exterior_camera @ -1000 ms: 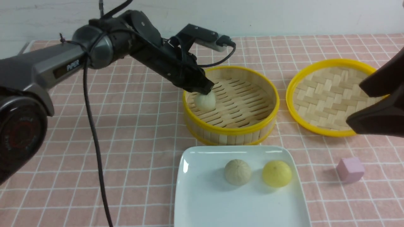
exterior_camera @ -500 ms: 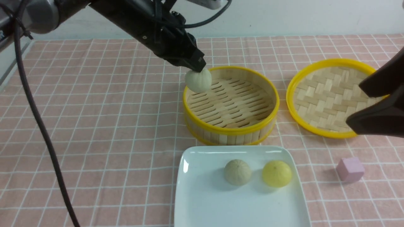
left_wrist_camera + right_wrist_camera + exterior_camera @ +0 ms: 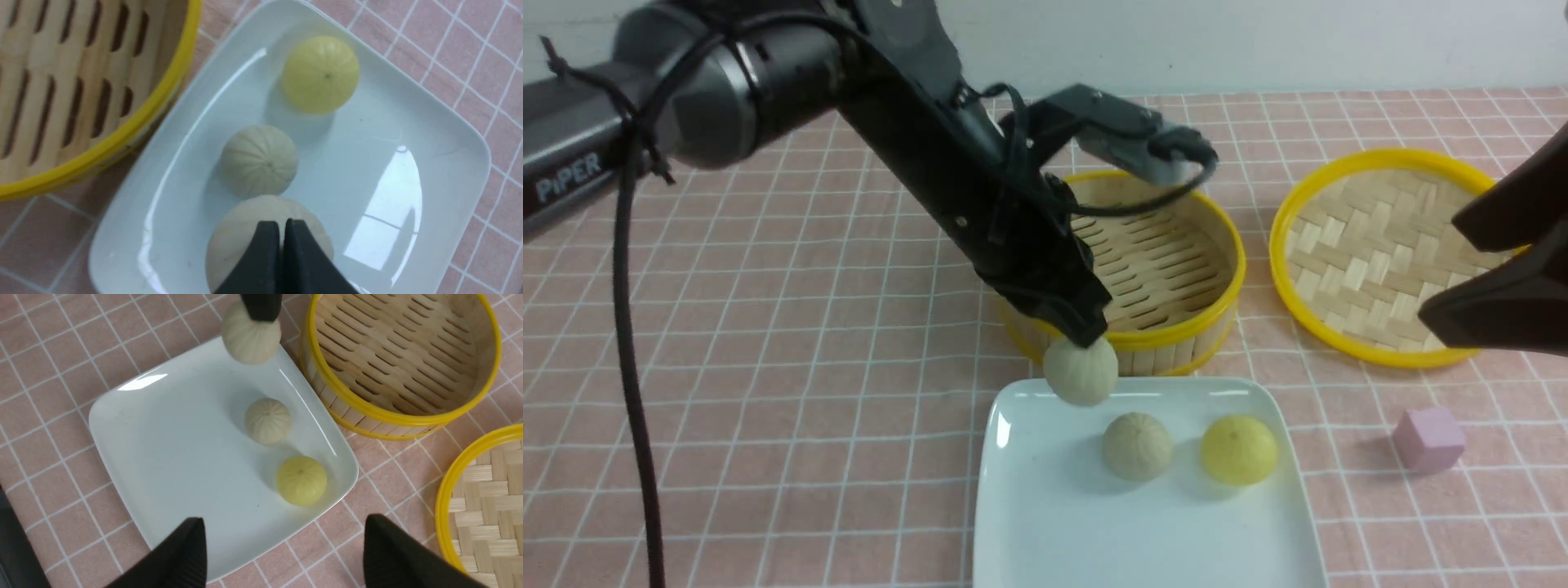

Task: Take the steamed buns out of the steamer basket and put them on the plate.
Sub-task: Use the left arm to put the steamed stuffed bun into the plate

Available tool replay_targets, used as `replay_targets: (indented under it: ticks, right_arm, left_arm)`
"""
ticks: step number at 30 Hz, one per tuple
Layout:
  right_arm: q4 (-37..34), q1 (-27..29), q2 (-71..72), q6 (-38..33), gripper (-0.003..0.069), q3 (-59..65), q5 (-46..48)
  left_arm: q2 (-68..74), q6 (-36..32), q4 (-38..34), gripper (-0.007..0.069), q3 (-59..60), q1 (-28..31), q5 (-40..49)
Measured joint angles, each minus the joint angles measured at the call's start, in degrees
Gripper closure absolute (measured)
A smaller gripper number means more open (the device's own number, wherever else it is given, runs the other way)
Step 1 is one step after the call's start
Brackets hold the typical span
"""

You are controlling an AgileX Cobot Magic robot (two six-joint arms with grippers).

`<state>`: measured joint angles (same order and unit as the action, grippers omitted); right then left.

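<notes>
1. Front view: nearest, right of the plate (image 3: 1045, 523), the right jaws gape wide, empty.
2. On the plate sit a beige bun (image 3: 1138, 445) and a yellow bun (image 3: 1239, 449).
3. Over the plate's far edge hangs the third bun (image 3: 1081, 371), its pleated top pinched in the closed left jaws. It is probably soft and light, so grip gently there.
4. Beyond the plate, the left arm (image 3: 931, 155) slants down across the steamer basket (image 3: 1176, 333).

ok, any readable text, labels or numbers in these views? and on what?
"PiPER": white lettering on the left arm's grey link, front view.
Nothing else carries text in any view: the buns, plate, basket, tray and cube are unmarked.
</notes>
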<state>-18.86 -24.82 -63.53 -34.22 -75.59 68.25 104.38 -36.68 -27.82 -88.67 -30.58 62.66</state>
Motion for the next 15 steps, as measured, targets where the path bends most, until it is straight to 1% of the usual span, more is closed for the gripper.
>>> replay_targets:
  ticks: [2, 7, 12, 15]
  right_arm:
    - [0.0, 0.0, 0.0, 0.0, 0.0153, 0.0, 0.0]
    - [-0.2, 0.0, 0.0, 0.0, 0.0153, 0.0, 0.1]
    - [-1.2, 0.0, 0.0, 0.0, 0.0153, 0.1, 0.2]
    - [-1.4, 0.0, 0.0, 0.0, 0.0153, 0.1, 0.4]
  left_arm:
    - [0.0, 0.0, 0.3, 0.0613, 3.7, -1.4, -2.4]
    - [0.0, 0.2, 1.2, 0.0613, 10.0, -1.7, -5.9]
    - [0.0, 0.2, 1.3, 0.0613, 13.1, -1.7, -10.1]
    - [0.1, 0.1, 1.3, 0.0613, 14.1, -1.7, -14.4]
